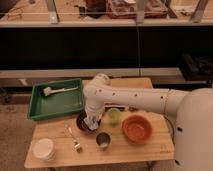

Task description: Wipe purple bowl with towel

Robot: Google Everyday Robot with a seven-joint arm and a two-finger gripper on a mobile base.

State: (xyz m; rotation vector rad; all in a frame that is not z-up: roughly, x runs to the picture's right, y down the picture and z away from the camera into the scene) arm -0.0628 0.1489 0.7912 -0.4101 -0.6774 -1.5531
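The purple bowl (82,123) sits on the wooden table (60,135), just in front of the green tray. My gripper (92,120) reaches down into the bowl from the right and is shut on the towel (92,123). The towel shows as a small pale wad at the fingertips, pressed against the inside of the bowl. The white arm (130,99) covers the bowl's right part.
A green tray (40,105) holding a brush (56,91) sits at the back left. A light green cup (114,116), an orange bowl (136,128), a metal cup (103,141), a fork (74,139) and a white tub (43,148) stand around the purple bowl.
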